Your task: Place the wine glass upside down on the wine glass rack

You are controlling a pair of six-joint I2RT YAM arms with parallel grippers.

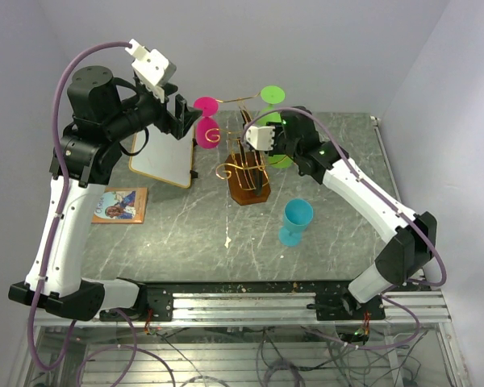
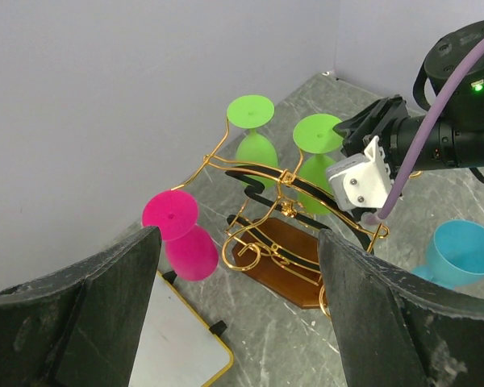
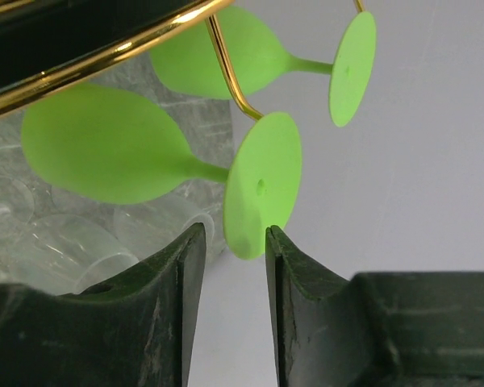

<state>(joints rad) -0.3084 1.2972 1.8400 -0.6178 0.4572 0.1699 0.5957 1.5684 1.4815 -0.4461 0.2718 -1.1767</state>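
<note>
**R tool apart at green glass foot; glass hanging inverted on rack**

The green wine glass (image 3: 105,153) is hanging bowl-down on the right side of the wine glass rack (image 1: 246,189). Its foot rim is dipping into the gap of the right tool (image 3: 234,242). Fingers are standing a little apart; contact w/ rim unclear. The left tool (image 2: 238,242) is hovering high, left of rack, jaws wide apart, holding nothing.

Rack is sitting mid-bench (image 1: 185,234), near the back wall, w/ open room lying in front + front-left. A blue glass (image 1: 295,219) is standing upright just front-right of the base, near the R forearm.

Left wrist view is showing a 2nd green glass (image 2: 256,149) + pink glass (image 2: 189,254), both hanging. Only the right wrist view is showing clear glassware (image 3: 73,246) on the bench.
</note>
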